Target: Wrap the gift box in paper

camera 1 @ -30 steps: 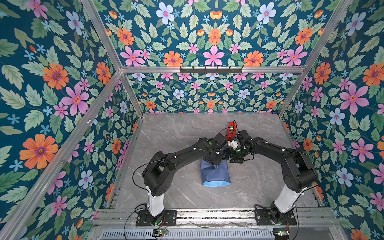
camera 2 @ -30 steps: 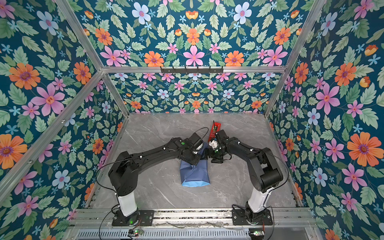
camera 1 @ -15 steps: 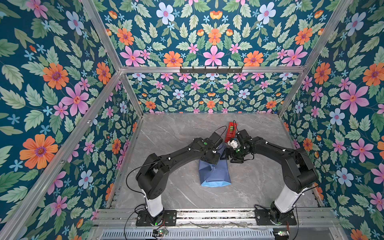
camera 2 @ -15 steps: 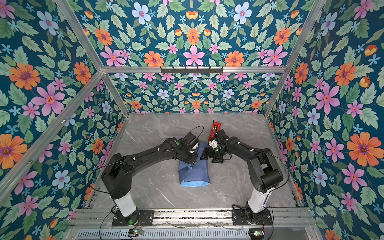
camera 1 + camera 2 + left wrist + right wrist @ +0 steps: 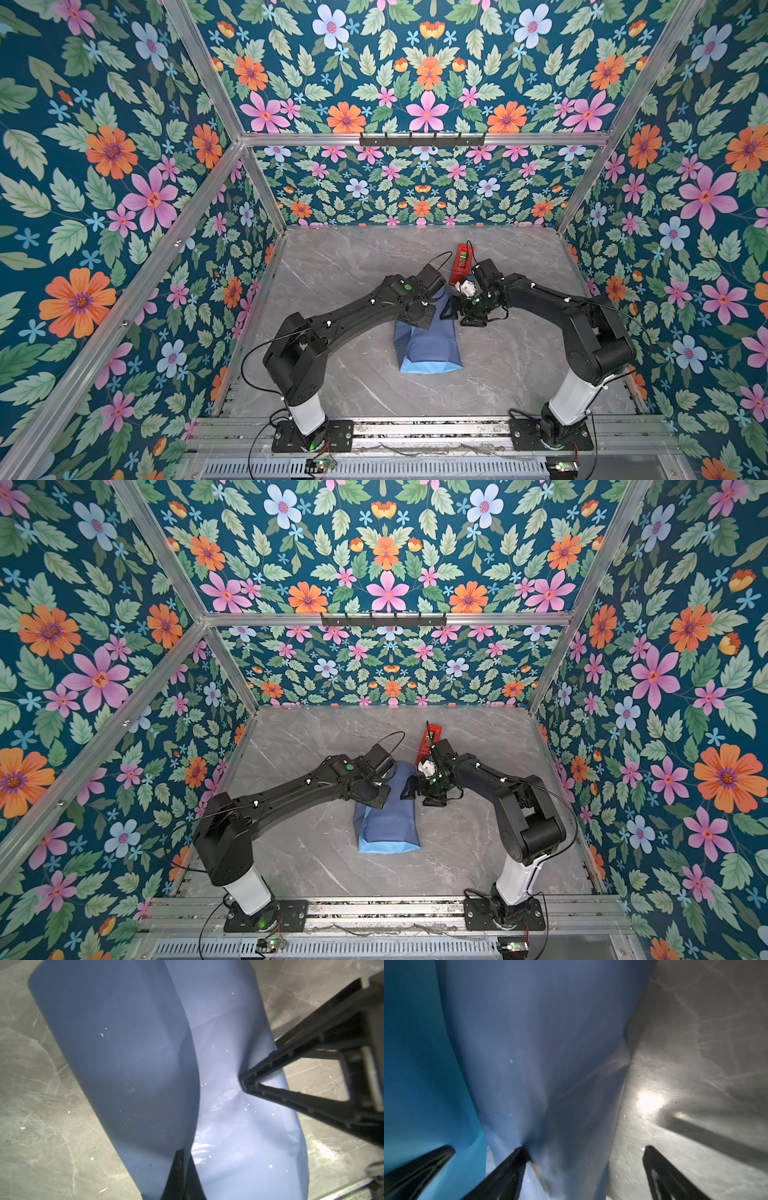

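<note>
Boxed in on three sides by floral-print walls [image 5: 104,166], over a grey marbled table [image 5: 353,257]. Reaching in from the near rail [image 5: 428,429], two black arms, the left arm [image 5: 353,309] and the right arm [image 5: 552,299], with wrists close together just past the middle of the table. Between them and a little nearer the rail, in both top views, the paper [image 5: 428,349] [image 5: 386,825]: heaped in a tall hump on the table, darker slate-blue face outward, with a strip of the lighter sky-blue face along its near edge. Of the gift box, nothing showing; whether under the hump, cannot tell. Near the far end of the paper, toward the back wall and close to the right wrist, a narrow red tape dispenser [image 5: 461,262] on the table. At the far top of the hump, the left gripper [image 5: 180,1153]: pinched fully together on a raised fold of the paper, as in the left wrist view, the sheet falling away on either side of it. Against the right flank of the hump, the right gripper [image 5: 584,1148]: spread wide, holding nothing, one fingertip [image 5: 512,1159] pressing a dent into the slate-blue face, its mate over bare table just beside the sheet.
</note>
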Controlling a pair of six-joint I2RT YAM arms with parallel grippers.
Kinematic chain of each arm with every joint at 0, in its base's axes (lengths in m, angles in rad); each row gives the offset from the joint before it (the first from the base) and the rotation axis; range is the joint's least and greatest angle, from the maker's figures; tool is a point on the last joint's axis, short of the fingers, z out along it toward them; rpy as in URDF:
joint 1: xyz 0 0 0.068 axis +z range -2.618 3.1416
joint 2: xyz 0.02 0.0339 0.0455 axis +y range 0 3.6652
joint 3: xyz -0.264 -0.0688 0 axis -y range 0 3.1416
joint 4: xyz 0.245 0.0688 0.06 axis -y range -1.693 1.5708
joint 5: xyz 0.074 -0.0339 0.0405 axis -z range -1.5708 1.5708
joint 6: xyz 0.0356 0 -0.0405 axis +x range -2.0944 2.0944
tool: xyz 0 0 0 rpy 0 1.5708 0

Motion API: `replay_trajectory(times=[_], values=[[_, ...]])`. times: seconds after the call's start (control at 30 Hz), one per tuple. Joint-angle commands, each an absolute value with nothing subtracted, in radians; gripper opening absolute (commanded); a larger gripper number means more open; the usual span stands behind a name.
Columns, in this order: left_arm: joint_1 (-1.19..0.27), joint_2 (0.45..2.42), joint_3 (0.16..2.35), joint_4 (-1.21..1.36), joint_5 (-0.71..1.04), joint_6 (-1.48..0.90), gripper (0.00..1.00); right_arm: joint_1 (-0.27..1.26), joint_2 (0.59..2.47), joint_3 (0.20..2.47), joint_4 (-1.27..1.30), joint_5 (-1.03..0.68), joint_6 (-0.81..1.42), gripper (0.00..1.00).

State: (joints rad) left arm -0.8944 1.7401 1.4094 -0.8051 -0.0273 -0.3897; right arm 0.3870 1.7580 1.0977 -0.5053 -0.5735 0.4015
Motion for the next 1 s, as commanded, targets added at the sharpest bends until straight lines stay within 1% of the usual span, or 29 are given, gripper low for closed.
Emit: replay_trajectory(times=[0.0,0.23,0.47,0.97], values=[[-0.898,1.772,1.443,-0.828,-0.025,-0.374,0.0,0.388,1.772,1.091,-0.579,-0.462,0.4,0.88],[-0.899,1.848,1.481,-0.84,0.0,-0.333,0.0,0.389,1.771,1.094,-0.583,-0.46,0.4,0.88],[-0.898,1.865,1.448,-0.786,0.082,-0.342,0.0,0.388,1.776,1.092,-0.576,-0.465,0.403,0.88],[-0.895,1.849,1.386,-0.735,0.051,-0.376,0.0,0.388,1.745,1.106,-0.576,-0.468,0.411,0.88]])
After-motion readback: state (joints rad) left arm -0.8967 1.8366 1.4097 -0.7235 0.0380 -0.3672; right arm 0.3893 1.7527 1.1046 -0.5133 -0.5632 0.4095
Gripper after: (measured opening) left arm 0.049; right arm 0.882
